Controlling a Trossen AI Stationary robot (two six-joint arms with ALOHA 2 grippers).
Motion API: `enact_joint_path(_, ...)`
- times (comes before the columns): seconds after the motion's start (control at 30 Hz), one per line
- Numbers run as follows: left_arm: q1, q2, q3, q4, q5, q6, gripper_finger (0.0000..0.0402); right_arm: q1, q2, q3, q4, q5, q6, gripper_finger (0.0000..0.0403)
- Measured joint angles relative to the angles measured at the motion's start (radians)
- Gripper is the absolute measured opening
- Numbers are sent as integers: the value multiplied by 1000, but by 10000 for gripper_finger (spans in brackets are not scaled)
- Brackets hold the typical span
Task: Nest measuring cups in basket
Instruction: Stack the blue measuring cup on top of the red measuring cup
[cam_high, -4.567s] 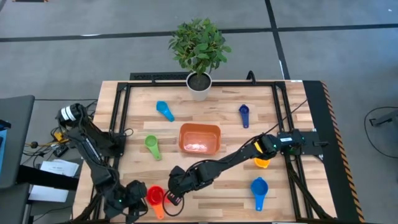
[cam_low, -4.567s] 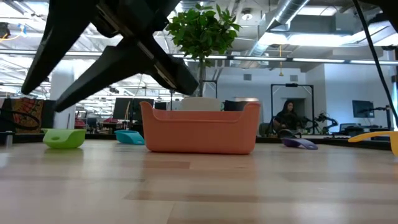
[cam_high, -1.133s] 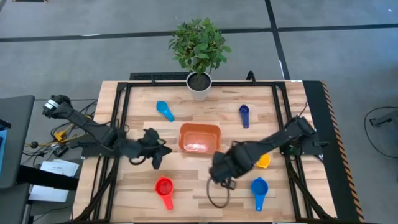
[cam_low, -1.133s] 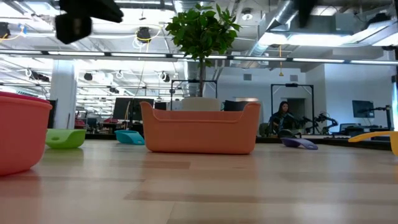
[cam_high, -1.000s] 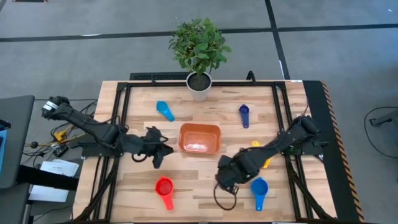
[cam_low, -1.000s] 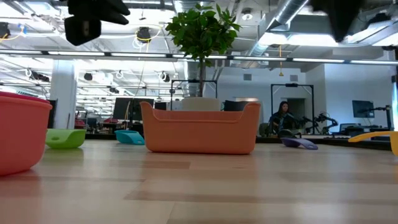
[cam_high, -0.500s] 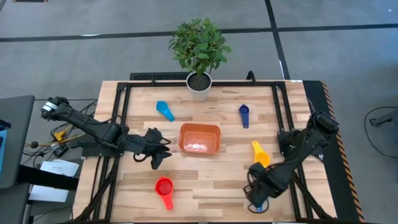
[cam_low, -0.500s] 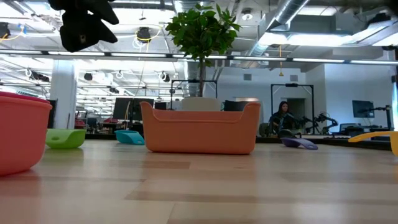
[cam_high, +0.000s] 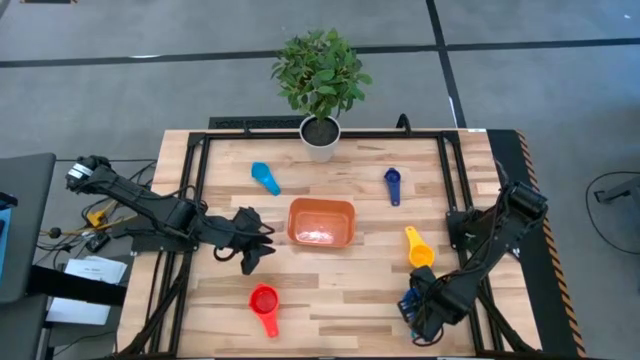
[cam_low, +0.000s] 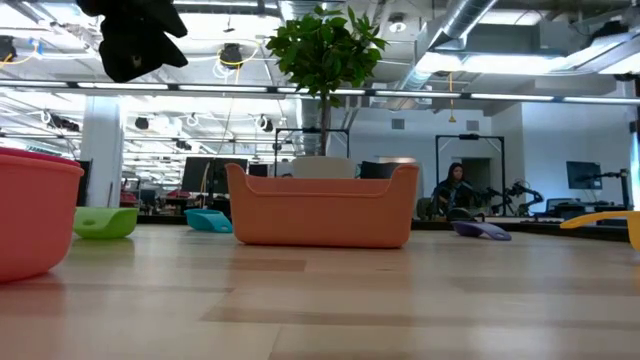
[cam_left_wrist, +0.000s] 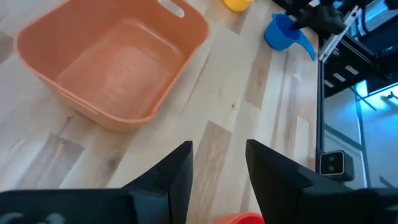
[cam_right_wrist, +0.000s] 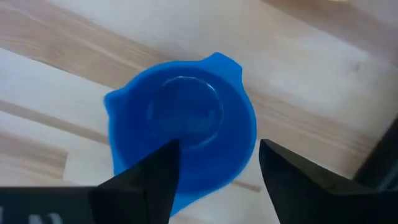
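The orange basket (cam_high: 321, 222) sits in the middle of the table, and it has nothing in it yet. The cups lie all around it: a light blue cup (cam_high: 265, 178) at the upper left, a navy cup (cam_high: 392, 184) at the upper right, a yellow cup (cam_high: 417, 248) to the right, and a red cup (cam_high: 264, 304) at the lower left. A green cup (cam_low: 103, 221) shows at the left of the low view, but from above the left arm hides it. The right gripper (cam_right_wrist: 214, 169) hangs right over the blue cup (cam_right_wrist: 183, 127) in the lower right of the table, with its fingers spread apart and not pinching anything. The left gripper (cam_left_wrist: 217, 168) is just left of the basket, and its fingers are spread too, with nothing between them. The cups look like light, hard plastic. They are smooth, so I think they could slip or skid on the wood. The best spot to grab the blue cup is probably its thin rim, one finger inside and one outside, or its flat handle. A gentle squeeze should do, since it will not bend much.
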Motion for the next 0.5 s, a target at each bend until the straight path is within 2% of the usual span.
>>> enact_joint_path(0.27,0,0,0,0,50,-13,137,-6,1,-38,25,12,37,189)
enact_joint_path(0.5,0,0,0,-3,51,-13,137,-26,1,-38,26,21,32,94)
